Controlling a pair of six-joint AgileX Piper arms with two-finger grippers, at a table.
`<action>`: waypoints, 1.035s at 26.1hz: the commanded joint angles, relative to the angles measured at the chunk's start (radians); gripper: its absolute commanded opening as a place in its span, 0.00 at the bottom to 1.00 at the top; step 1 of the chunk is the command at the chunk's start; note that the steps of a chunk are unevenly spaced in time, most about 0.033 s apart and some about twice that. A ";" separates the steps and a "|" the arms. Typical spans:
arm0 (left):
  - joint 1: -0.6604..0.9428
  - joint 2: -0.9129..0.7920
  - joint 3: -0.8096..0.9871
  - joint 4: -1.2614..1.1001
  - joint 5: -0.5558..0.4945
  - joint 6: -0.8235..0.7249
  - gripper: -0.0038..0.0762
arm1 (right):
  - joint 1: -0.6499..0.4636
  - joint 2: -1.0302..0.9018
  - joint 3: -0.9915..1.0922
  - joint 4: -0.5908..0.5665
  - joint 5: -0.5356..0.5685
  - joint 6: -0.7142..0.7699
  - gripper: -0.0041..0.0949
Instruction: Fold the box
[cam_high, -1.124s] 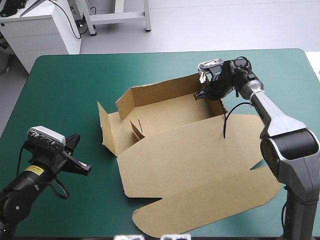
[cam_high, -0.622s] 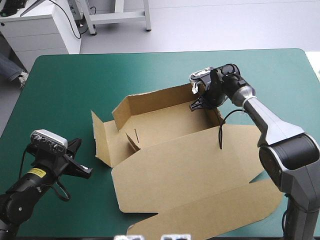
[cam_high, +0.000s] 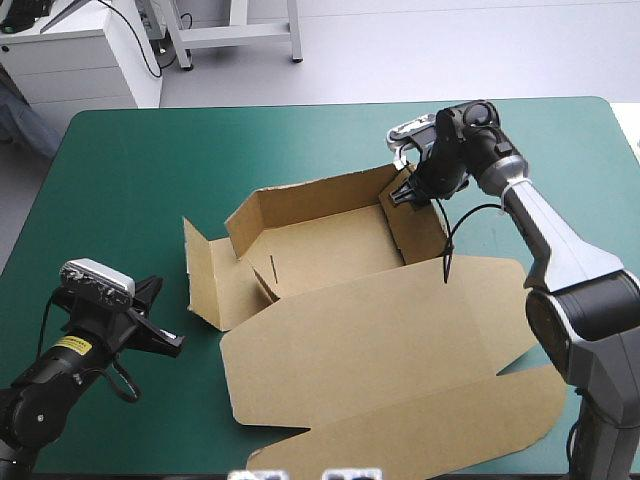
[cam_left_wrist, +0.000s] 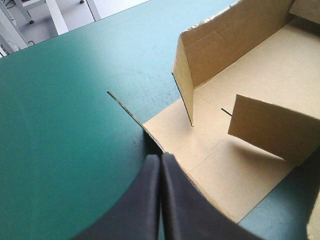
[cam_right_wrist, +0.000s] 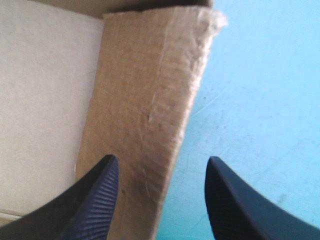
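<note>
Box (cam_high: 330, 250) sits mid-bench (cam_high: 130, 170), half erected. Far wall (cam_high: 310, 195) and right wall (cam_high: 415, 230) are up. Left flap (cam_high: 205, 275) stands splayed outward, and a small tab (cam_high: 265, 280) is upright inside near the left end. Lid (cam_high: 400, 350) lies flat on the near side, running toward the near right corner of the bench. Right pincer (cam_high: 410, 195) is open at the box's far right corner, straddling the right wall's top edge: one finger at the inner side, the other outside over the bench, not clamped. Left pincer (cam_high: 168, 344) is closed and empty, well above the near left of the bench, its tip just beside the left flap's edge. Can't tell if it touches.
</note>
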 joint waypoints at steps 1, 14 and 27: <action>0.000 -0.001 -0.022 -0.023 -0.065 -0.001 0.04 | -0.006 -0.149 -0.045 -0.034 0.022 0.019 0.54; 0.000 -0.001 -0.022 -0.023 -0.065 -0.001 0.04 | -0.004 -0.487 -0.041 0.024 0.022 -0.002 0.03; 0.000 -0.001 -0.022 -0.027 -0.060 -0.001 0.04 | -0.004 -0.290 -0.041 0.063 0.022 -0.055 0.58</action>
